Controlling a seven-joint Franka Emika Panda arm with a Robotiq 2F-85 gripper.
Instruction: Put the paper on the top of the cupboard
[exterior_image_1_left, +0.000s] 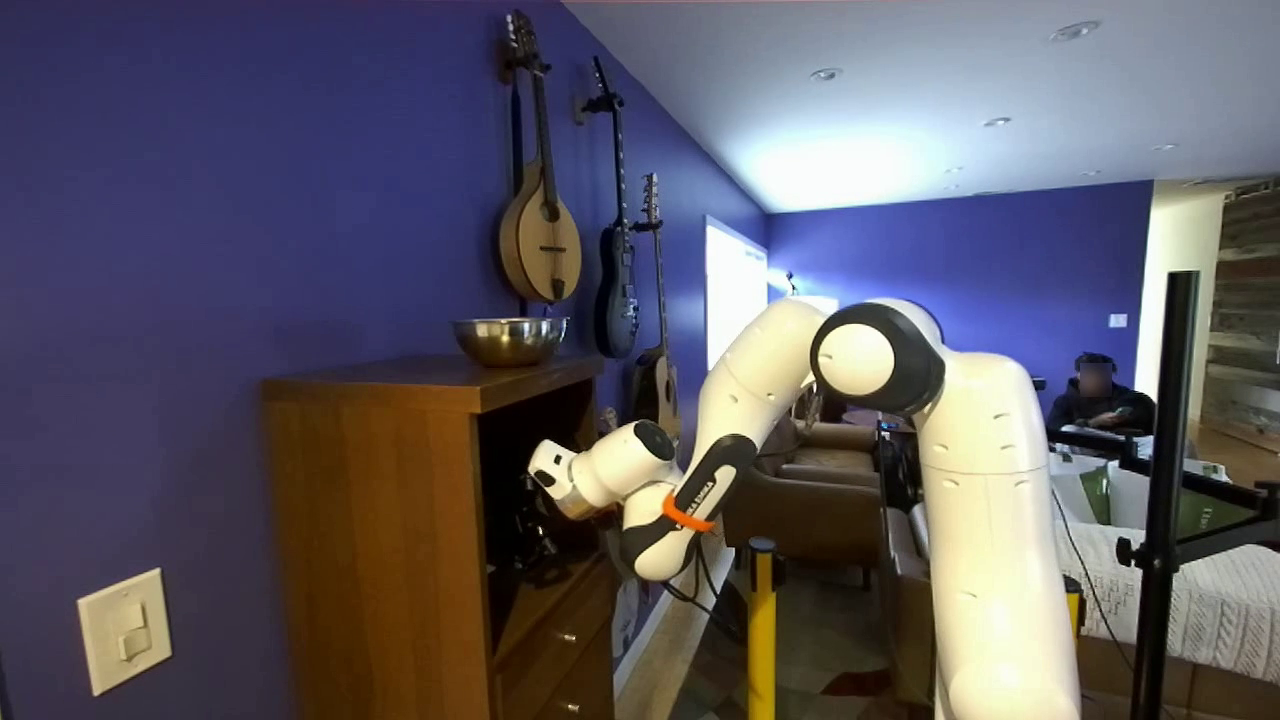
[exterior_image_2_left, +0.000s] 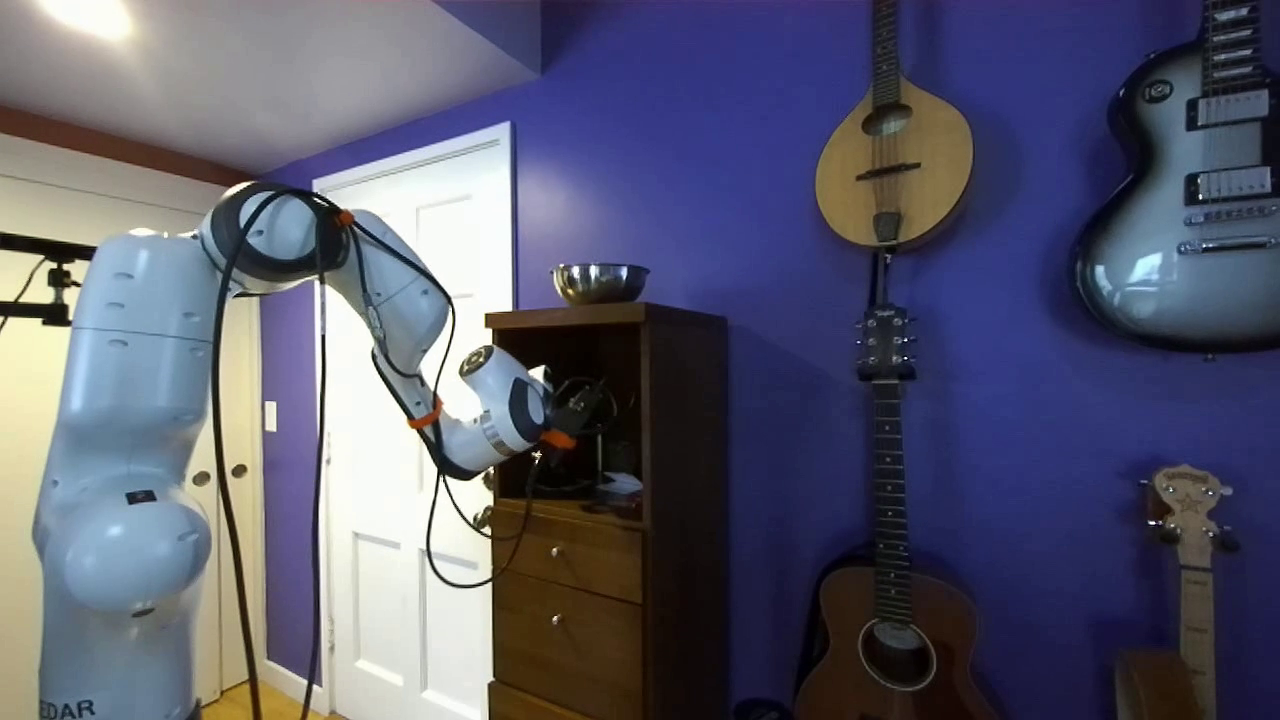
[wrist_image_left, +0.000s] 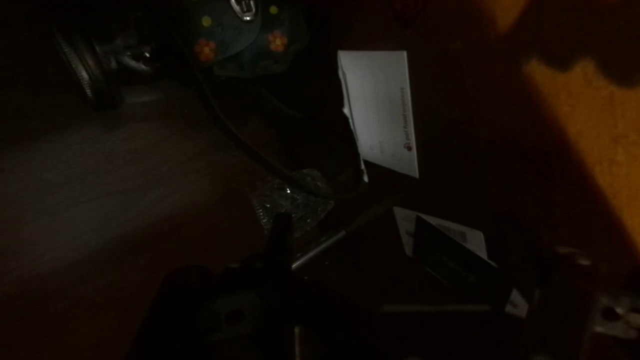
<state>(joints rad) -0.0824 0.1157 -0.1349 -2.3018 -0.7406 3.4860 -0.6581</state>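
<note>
Wrist view: the paper (wrist_image_left: 381, 110) lies inside the cupboard (exterior_image_2_left: 688, 500), ahead of the end effector (wrist_image_left: 400, 227) and beyond its gap, long axis running roughly along the reach. The dim fingers (wrist_image_left: 281, 237) stand well apart, seemingly holding nothing; whether they touch the cards (wrist_image_left: 447, 257) near them, I cannot tell.

Running near-black in wrist view, catching orange patch (wrist_image_left: 600, 135) at right. Reading brighter, sharper in both exterior views. Blowing out at window (exterior_image_1_left: 735, 290), glaring from ceiling light (exterior_image_2_left: 85, 15). Glinting off bowl (exterior_image_2_left: 600, 285). Shadowing deep inside cupboard (exterior_image_1_left: 370, 530). Blurring over distant face (exterior_image_1_left: 1096, 374).
</note>
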